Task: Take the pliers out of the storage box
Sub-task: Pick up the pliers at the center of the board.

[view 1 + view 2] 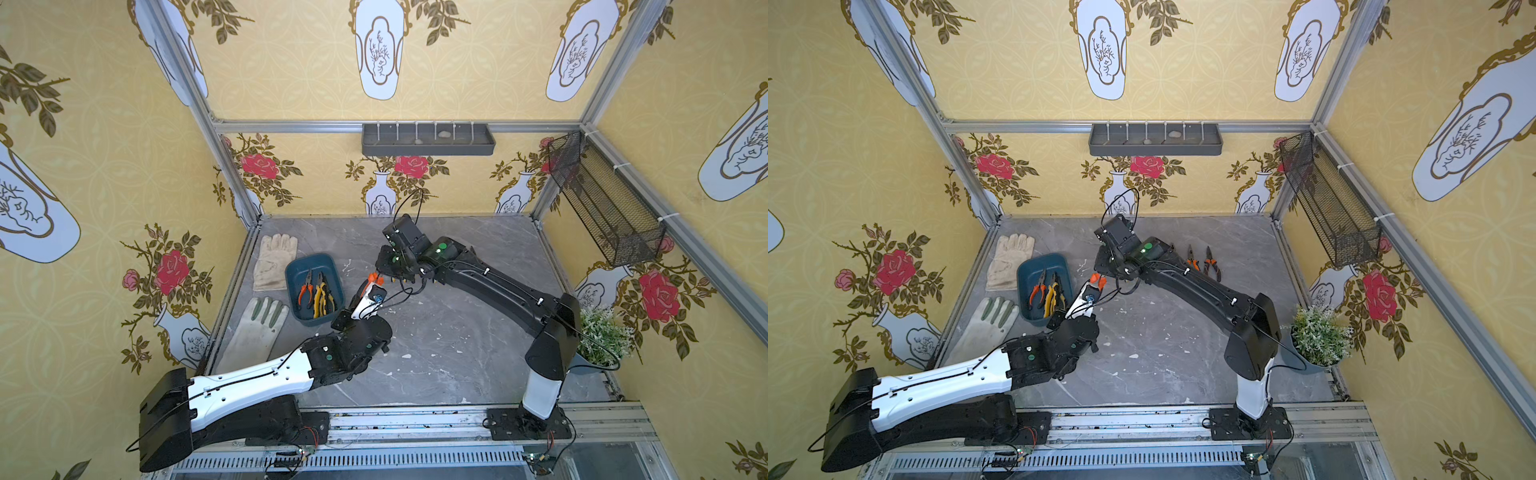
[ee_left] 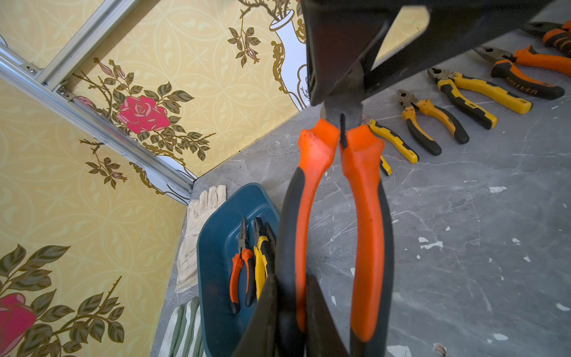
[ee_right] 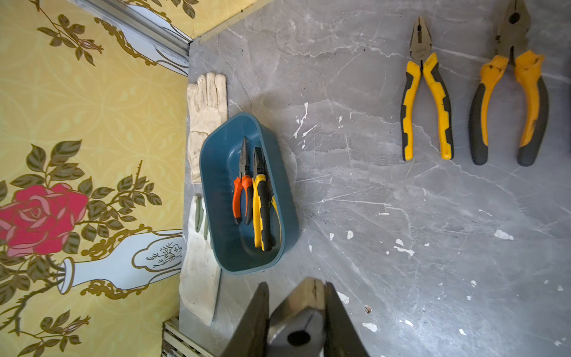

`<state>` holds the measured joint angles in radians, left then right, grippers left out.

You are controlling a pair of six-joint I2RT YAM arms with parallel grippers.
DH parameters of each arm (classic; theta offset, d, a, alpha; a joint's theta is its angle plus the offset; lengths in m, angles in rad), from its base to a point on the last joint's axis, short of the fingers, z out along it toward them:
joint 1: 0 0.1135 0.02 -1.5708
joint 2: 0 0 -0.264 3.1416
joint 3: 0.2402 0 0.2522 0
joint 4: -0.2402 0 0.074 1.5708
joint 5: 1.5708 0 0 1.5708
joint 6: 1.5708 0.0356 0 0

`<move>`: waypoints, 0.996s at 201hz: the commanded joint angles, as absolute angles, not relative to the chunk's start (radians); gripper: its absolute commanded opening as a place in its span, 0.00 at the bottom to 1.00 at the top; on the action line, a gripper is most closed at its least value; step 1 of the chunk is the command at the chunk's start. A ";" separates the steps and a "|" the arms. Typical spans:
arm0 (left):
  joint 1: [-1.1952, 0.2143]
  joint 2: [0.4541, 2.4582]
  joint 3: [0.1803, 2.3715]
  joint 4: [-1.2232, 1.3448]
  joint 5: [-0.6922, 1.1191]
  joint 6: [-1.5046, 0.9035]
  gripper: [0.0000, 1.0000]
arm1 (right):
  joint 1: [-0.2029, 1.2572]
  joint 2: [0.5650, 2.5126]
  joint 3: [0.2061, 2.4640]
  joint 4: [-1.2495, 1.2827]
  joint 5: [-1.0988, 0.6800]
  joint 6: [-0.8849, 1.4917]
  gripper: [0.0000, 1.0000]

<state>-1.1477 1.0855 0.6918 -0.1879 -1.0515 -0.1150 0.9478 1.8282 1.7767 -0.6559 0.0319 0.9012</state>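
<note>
One dark teal-blue shallow plastic tub [image 1: 311,265], several orange- and yellow-handled pliers [image 1: 319,293] inside, sits just beside the left pincer [image 2: 290,309]; that pincer clamps one handle of an orange-and-black pair [image 2: 367,216] outside the tub, whose dark metal head the right pincer [image 3: 296,304] grips

Yellow wallpaper [image 1: 291,62] printed with red roses and white vases is covering the walls on three sides, and silver aluminium rails [image 1: 291,126] are framing the panels. A grey marbled tabletop [image 1: 457,353], flecked with white chips, is forming the floor. A grey divided tray [image 1: 428,139] is hanging on the back wall. A black wire mesh basket [image 1: 602,199] is hanging above the tabletop's right edge, and a potted plant [image 1: 602,336] is standing at that edge. Even light is casting soft shadows.
</note>
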 commanded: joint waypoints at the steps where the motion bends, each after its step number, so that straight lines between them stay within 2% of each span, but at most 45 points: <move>1: -1.147 1.083 0.691 -0.157 -1.057 -0.112 0.00 | 0.945 1.814 1.762 -0.614 0.005 0.888 0.21; 42: -1.147 1.085 0.697 -0.173 -1.055 -0.131 0.00 | 0.923 1.782 1.715 -0.558 -0.062 0.917 0.01; 48: -1.147 1.086 0.701 -0.184 -1.052 -0.137 0.00 | 0.919 1.776 1.708 -0.551 -0.066 0.919 0.00; 65: -1.148 1.081 0.709 -0.207 -1.026 -0.152 0.34 | 0.915 1.769 1.703 -0.545 -0.064 0.910 0.00; 98: -1.147 1.041 0.737 -0.271 -0.955 -0.210 0.67 | 0.903 1.776 1.703 -0.539 -0.051 0.854 0.00; 144: -1.147 0.953 0.802 -0.389 -0.727 -0.379 0.69 | 0.865 1.830 1.704 -0.488 -0.118 0.744 0.00; 171: -1.147 0.894 0.786 -0.431 -0.706 -0.476 0.70 | 0.862 1.906 1.775 -0.506 -0.129 0.637 0.00; 200: -1.147 0.819 0.753 -0.500 -0.730 -0.565 0.70 | 0.855 2.029 1.965 -0.594 -0.118 0.514 0.00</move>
<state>-1.1492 0.8631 0.7746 -0.4183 -0.7387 -0.4492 0.8631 1.9541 1.8370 -0.5789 -0.1211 0.6552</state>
